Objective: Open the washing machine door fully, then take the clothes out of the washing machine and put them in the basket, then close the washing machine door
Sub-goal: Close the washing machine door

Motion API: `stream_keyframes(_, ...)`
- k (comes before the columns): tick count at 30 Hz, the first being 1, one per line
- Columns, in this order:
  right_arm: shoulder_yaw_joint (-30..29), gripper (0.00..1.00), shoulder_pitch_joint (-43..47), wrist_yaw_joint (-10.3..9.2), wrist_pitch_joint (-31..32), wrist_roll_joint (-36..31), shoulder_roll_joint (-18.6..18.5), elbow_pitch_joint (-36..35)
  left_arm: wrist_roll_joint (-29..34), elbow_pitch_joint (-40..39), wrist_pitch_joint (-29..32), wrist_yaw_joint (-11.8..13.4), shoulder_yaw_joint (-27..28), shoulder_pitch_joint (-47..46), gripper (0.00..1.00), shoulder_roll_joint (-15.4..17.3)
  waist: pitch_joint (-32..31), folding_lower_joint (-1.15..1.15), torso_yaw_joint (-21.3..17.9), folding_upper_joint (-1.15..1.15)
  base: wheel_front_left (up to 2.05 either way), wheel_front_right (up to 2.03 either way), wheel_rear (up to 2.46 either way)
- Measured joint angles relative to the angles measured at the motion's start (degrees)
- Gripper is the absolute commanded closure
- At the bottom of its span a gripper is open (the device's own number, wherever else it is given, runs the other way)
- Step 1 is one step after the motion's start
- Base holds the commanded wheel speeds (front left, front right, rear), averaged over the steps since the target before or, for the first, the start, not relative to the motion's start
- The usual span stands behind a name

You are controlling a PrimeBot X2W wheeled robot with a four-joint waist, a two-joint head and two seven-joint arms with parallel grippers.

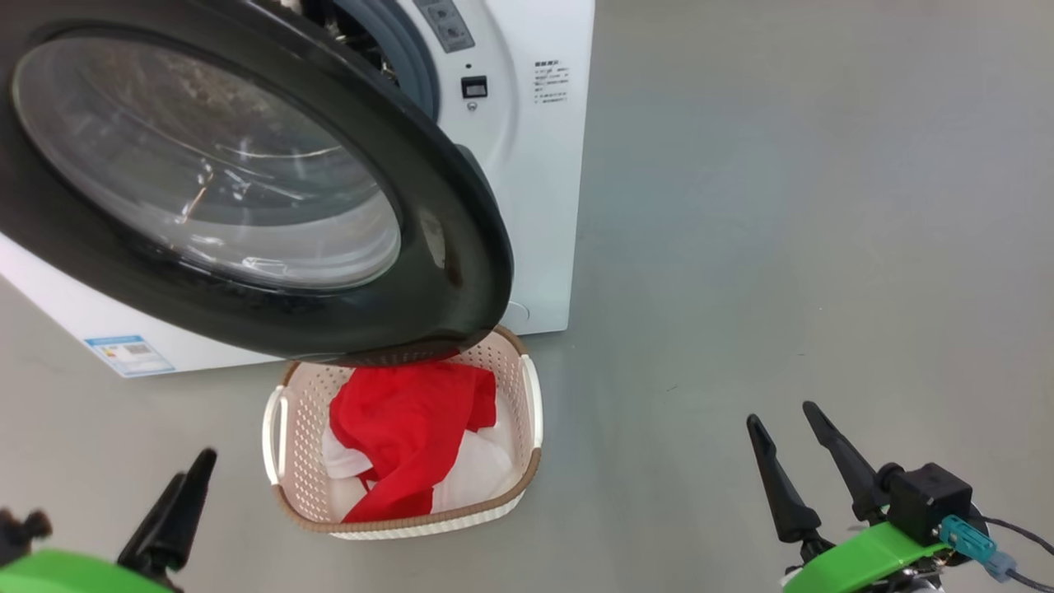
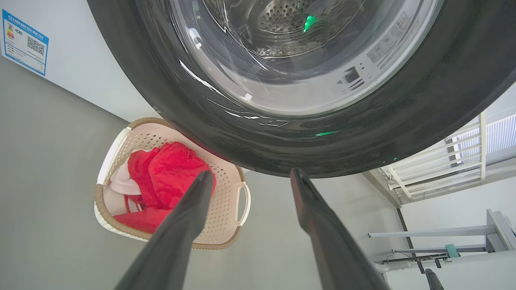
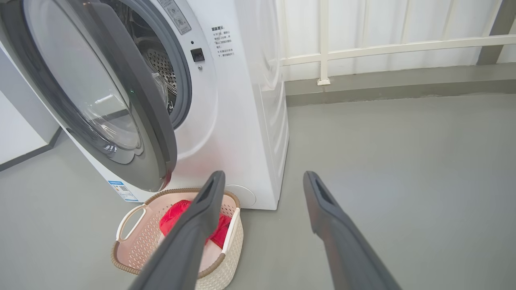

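The left tool [image 2: 250, 174] hangs low beside the basket [image 1: 306, 412] with its two dark fingers spread and nothing between them. The right tool [image 1: 782, 413] is likewise open and empty, over bare floor [image 1: 782, 247] well to the right of the washing machine [image 1: 535, 165].

The clothes [image 1: 403, 428] lie in the basket, and the part of the drum seen through the glass looks bare, so the step in hand is most likely closing the washing machine door [image 1: 239, 181].

To do it well, the robot should bring the left tool, which is the nearer one, against the black rim on the side away from the hinge, not against the glass. A flat push with the side of a finger suits this better than a pinch. The push should follow the door's arc and press through until the latch catches. The door's lower edge passes over the far end of the basket, and whether it clears the rim cannot be judged from here, so that gap needs watching.

The door is a large round disc with a wide glossy black rim and a bulging clear window that shows reflections. It stands swung out from the white front, leaving the grey gasket and dimpled steel drum exposed. The basket sits on the floor just in front of the machine, heaped with red and white fabric.
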Motion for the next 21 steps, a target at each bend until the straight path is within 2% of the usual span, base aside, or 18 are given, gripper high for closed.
stream_keyframes(8,-1.3,0.0,1.7,0.0,0.0,0.0,-0.5,0.0,1.2,1.9,-9.4,0.0,-1.9,3.9,0.0,0.4,-0.7,0.0,-1.5,0.0,0.0,0.0,0.0)
stream_keyframes(11,-1.8,0.0,1.8,0.0,0.0,0.0,-0.6,-0.1,4.1,3.3,-13.5,0.0,-2.8,4.6,0.0,0.8,-0.8,0.0,-2.6,0.0,0.0,0.0,0.0)
stream_keyframes(14,-2.4,0.0,1.8,0.0,0.0,0.0,-0.5,-0.3,8.9,4.6,-14.4,0.0,-2.3,4.6,0.0,0.6,-0.8,0.0,-3.5,0.0,0.0,0.0,0.0)
stream_keyframes(17,-2.9,0.0,1.8,0.0,0.0,0.0,-0.5,-0.6,14.4,5.1,-14.4,0.0,3.2,4.6,0.0,-2.0,-0.7,0.0,-4.2,0.0,0.0,0.0,0.0)
stream_keyframes(21,-3.2,0.0,1.8,0.0,0.0,0.0,-0.5,-0.8,25.1,4.6,-14.4,0.0,9.0,5.8,0.0,-5.0,-0.6,0.0,-4.9,0.0,0.0,0.0,0.0)
